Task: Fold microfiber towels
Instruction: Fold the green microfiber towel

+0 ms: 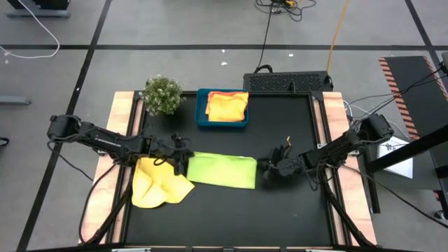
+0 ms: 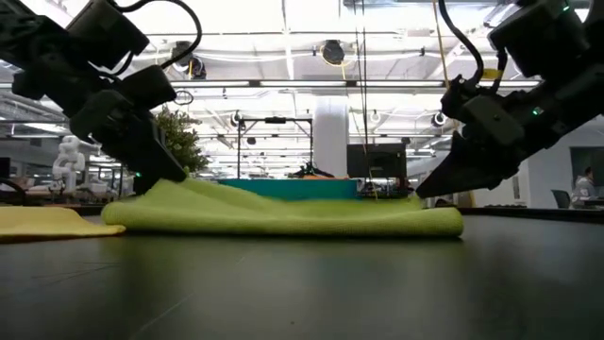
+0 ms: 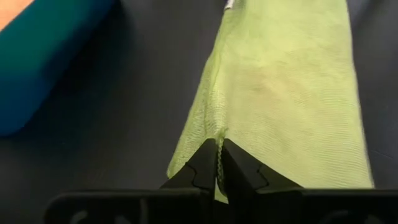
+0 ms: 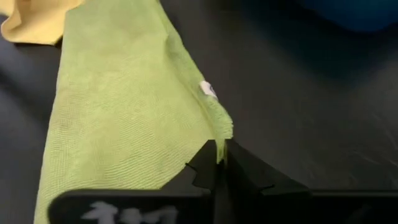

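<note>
A lime green towel [image 1: 222, 170] lies on the black table as a long folded strip. My left gripper [image 1: 185, 161] is shut on its left end, and my right gripper [image 1: 268, 166] is shut on its right end. The low view shows both, left [image 2: 175, 177] and right [image 2: 423, 194]. A yellow towel [image 1: 159, 183] lies crumpled near the table's left edge, touching the green one's left end. Orange-yellow towels [image 1: 227, 105] lie in the blue tray [image 1: 202, 112]. My left gripper pinches the green towel's left edge [image 3: 219, 142] between its two fingers, near the far corner. The fingers slant down from the table's left. The pinched edge is raised a little; the remainder lies on the table. My right gripper pinches the green towel's right edge [image 4: 221, 138] between its two fingers, near the corner with the white tag [image 4: 208, 89]. The fingers slant down from the table's right. The towel lies on the table, slack, with only the pinched edge lifted slightly.
A small green bushy plant [image 1: 162, 94] stands at the far left beside the blue tray. Bare black table lies toward the near edge [image 1: 231, 217]. Wooden strips [image 1: 334, 119] run along the table's left and right sides.
</note>
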Available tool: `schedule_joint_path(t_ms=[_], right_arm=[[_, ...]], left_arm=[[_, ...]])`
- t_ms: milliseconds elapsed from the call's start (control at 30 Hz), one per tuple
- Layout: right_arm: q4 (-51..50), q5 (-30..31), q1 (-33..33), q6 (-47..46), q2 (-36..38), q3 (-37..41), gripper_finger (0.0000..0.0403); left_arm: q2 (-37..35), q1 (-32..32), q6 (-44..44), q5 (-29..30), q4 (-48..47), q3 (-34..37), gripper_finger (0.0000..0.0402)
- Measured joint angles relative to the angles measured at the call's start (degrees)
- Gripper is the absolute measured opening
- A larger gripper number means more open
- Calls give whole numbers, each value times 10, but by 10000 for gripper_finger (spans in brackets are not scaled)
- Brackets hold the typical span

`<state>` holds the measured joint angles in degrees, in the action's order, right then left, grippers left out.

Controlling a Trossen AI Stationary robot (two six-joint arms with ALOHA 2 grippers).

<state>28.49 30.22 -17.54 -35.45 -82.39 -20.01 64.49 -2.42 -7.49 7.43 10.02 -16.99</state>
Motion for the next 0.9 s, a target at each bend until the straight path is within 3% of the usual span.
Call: schedule_joint_path(t_ms=[133, 400, 533, 700, 900], right_arm=[[0, 14, 3, -1, 0, 0, 59], [45, 45, 5, 55, 17, 0, 129], [85, 53, 6, 131, 40, 0, 136], [114, 76, 10, 223, 62, 0, 133], [139, 107, 29, 398, 80, 0, 133]], left_arm=[[0, 10, 3, 1, 0, 0, 46], [-9, 18, 35, 30, -6, -15, 130], [-21, 18, 40, 75, -2, -16, 155], [-21, 18, 66, 81, 82, -16, 167], [-21, 19, 183, 94, 187, -16, 168]])
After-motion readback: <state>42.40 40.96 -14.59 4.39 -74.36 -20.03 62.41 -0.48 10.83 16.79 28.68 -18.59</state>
